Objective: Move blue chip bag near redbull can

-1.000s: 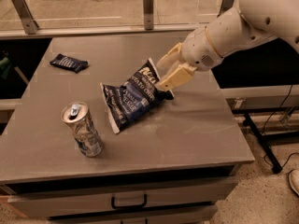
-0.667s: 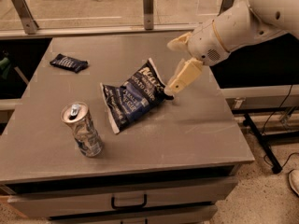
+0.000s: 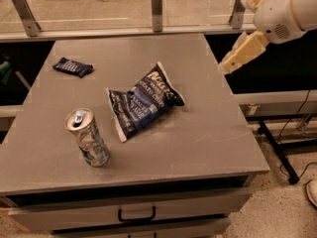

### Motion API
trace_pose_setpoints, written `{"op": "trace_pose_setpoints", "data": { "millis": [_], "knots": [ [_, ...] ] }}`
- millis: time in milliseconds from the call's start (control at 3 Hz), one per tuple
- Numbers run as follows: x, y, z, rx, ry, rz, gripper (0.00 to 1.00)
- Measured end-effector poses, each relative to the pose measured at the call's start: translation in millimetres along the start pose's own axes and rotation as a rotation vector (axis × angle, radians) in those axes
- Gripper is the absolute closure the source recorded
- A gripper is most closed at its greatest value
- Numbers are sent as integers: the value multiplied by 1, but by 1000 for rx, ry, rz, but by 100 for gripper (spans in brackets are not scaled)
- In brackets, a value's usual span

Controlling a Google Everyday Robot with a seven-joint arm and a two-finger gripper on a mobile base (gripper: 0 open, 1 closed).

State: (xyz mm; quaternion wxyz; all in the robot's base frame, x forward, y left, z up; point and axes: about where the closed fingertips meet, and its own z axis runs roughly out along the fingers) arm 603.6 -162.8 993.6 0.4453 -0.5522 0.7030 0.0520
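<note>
Gripper (image 3: 234, 34): raised off the table (image 3: 208, 133), beyond its far right edge and well apart from every item. Its two tan fingers (image 3: 243, 52) stand spread. It is released and grasps nothing.

Bag (image 3: 143, 100): lies flat near the middle of the table, set on a diagonal, one end pointing to the far right and the other to the near left. Dark blue, crinkled, white lettering face up. Nothing touches it.

Can (image 3: 88, 139): stands upright at the near left of the table, metal top and pull tab showing. It is near the bag's near-left end, with a narrow strip of bare table between the two. No contact.

Wrapper (image 3: 73, 67): small and dark, lies flat at the far left of the table, well apart from the bag and the can.

Drawer handle (image 3: 136, 215): dark, on the front below the table's near edge.

Rail posts (image 3: 157, 8): metal, stand along the far side behind the table.
</note>
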Motion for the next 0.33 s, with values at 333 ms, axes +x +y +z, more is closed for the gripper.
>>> {"op": "trace_pose_setpoints", "data": {
  "millis": [333],
  "knots": [
    [-13, -40, -61, 232, 21, -9, 0]
  ]
}}
